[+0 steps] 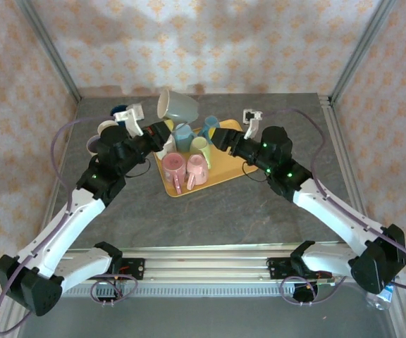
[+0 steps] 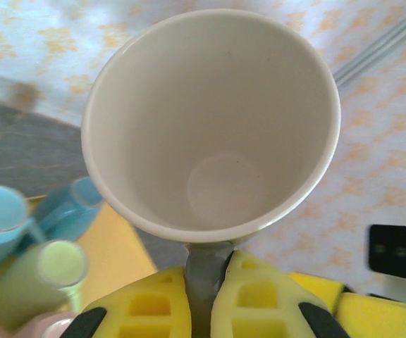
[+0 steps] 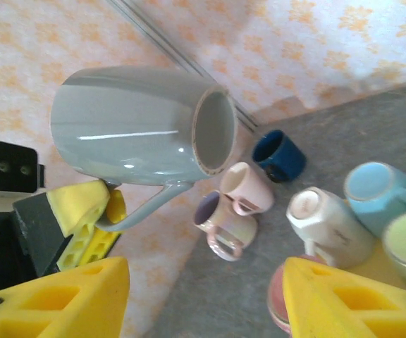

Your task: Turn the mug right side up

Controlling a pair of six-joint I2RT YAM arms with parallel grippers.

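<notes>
The left tool holds the grey mug up in the air above the far left corner of the yellow tray, clear of the bench. From the left wrist, the tool has its yellow fingers pressed together on the mug's grey handle, and the mug turns its cream inside straight at that camera. From the right wrist, the same mug lies roughly on its side, its recessed base facing the lens, with its thin handle running down into the left tool. The right tool hovers over the far part of the tray, near the lifted mug but not touching it; in its own wrist view the tool has its two yellow fingers spread wide with nothing between them. On the tray stand two pink mugs, two light blue mugs and a light green mug, while a white mug sits at the tray's left edge. On the grey bench to the left of the tray lie a dark blue mug, a pale pink mug and a lavender mug, the last two touching each other.
</notes>
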